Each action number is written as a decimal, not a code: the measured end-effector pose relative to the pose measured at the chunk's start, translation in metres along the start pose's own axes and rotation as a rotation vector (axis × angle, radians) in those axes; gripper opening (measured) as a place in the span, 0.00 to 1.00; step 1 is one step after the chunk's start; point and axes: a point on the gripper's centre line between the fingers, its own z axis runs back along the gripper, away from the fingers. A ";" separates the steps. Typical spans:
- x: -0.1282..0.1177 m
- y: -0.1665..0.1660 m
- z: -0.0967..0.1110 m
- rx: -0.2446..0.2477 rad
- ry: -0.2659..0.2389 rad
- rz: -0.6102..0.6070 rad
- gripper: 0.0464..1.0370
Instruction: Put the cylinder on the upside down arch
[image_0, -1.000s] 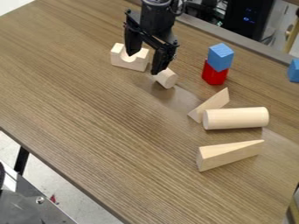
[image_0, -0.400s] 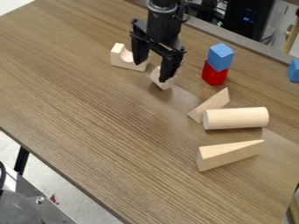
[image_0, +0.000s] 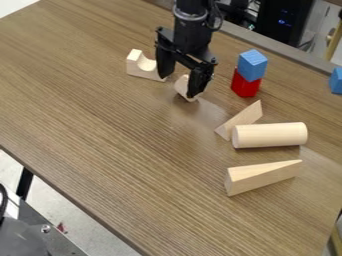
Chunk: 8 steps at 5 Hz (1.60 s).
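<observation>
Camera view: table (image_0: 100, 140) carries the black gripper (image_0: 178, 86), its fingers spread apart, nothing evidently gripped. The arch (image_0: 140, 68), hollow upward, sits beside it; the short cylinder (image_0: 183, 87), probably the target, lies partly behind one finger. Risk: off-centre closing could roll the cylinder; release beyond the hollow could drop it. Materials: streaked wood-grain tabletop; plain pale wood arch, square-edged outside; pale wood cylinder, round-sided.

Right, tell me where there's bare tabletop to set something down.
The widest bare patch runs from the arch and lower wedge to the table's long near edge. It's crowded around the claw, short block and arch, and where the upper wedge meets the long cylinder.
</observation>
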 end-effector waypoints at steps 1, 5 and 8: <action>0.003 0.002 -0.006 0.011 -0.009 0.006 0.96; 0.018 -0.001 -0.018 -0.024 -0.032 0.133 0.63; -0.004 0.010 -0.003 -0.049 -0.045 0.133 0.54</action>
